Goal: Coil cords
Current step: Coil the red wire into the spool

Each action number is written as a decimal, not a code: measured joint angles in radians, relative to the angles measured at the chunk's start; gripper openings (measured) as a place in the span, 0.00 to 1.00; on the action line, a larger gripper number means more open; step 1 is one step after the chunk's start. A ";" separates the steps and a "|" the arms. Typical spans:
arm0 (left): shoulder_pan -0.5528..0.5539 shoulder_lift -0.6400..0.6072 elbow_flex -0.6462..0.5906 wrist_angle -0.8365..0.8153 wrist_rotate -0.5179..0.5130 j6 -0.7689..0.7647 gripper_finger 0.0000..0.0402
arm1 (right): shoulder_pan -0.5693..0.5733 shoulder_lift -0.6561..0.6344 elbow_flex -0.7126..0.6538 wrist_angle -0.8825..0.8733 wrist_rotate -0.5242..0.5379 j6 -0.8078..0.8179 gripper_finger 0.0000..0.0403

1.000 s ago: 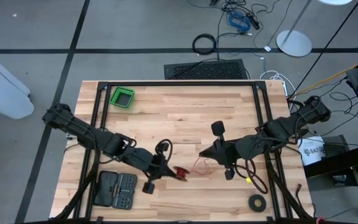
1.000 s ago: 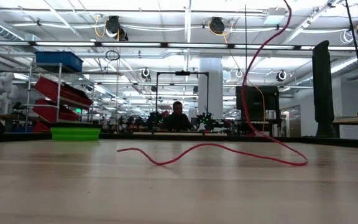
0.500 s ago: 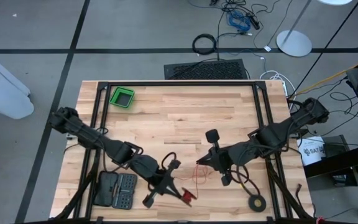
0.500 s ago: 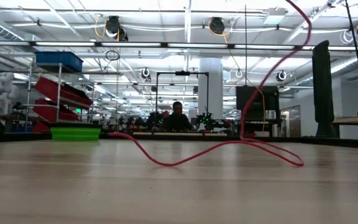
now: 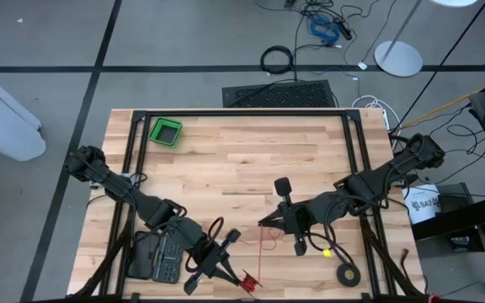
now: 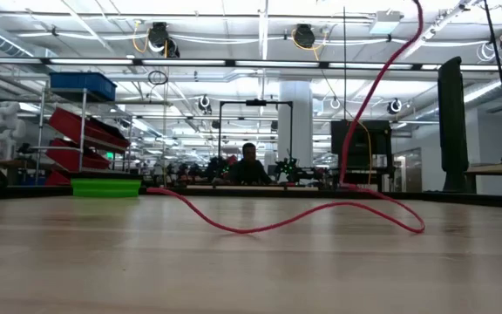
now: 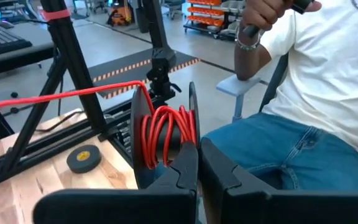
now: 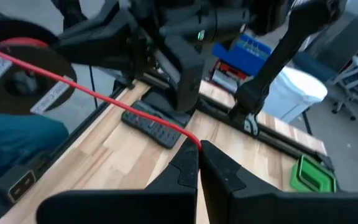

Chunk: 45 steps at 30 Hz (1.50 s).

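The cord is a thin red one (image 5: 263, 242), partly wound on a small black spool (image 7: 163, 134). My left gripper (image 5: 226, 263) is near the table's front edge, shut on the spool (image 5: 247, 280). My right gripper (image 5: 268, 222) is mid-table to the right, shut on the cord's free run (image 8: 135, 112). Between the two grippers the cord runs straight. Past the right gripper its slack tail lies in loose curves on the table (image 6: 260, 228) and rises at the right (image 6: 382, 78). My left gripper (image 7: 199, 149) pinches the rim of one black spool flange (image 7: 192, 118) between its two fingers. The spool is lifted clear of the table, and the red windings (image 7: 166, 127) sit beside the fingers. My right gripper (image 8: 199, 144) pinches the single red cord (image 8: 191, 138) at its fingertips, lying across it. The cord runs straight from there to the spool (image 8: 17, 62).
A green bin (image 5: 165, 130) sits at the far left. A dark tool case (image 5: 160, 257) lies under the left arm. A black tape ring (image 5: 347, 273) lies at the near right. A seated person (image 7: 316, 93) is close beyond the table's near edge.
My left gripper has carried the spool toward the table's near edge. My right gripper has shifted a little toward the left and near edges, still on the cord. The span between them has stretched out, and the slack loops on the table have shifted.
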 joint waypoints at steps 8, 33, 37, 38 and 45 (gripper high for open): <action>0.000 0.000 0.000 0.057 0.002 0.024 0.01 | -0.048 0.021 0.000 0.061 -0.054 -0.021 0.00; -0.005 0.000 0.000 0.069 0.021 0.124 0.01 | -0.097 0.111 0.000 0.206 -0.406 -0.050 0.00; -0.006 0.000 0.000 0.069 0.091 0.085 0.01 | -0.112 0.111 0.000 0.170 -0.407 -0.049 0.00; -0.006 0.000 0.000 0.069 0.099 0.073 0.01 | -0.118 0.111 0.000 0.160 -0.408 -0.049 0.00; -0.005 0.013 0.001 0.067 0.107 0.044 0.01 | -0.152 0.103 0.000 0.143 -0.415 -0.049 0.00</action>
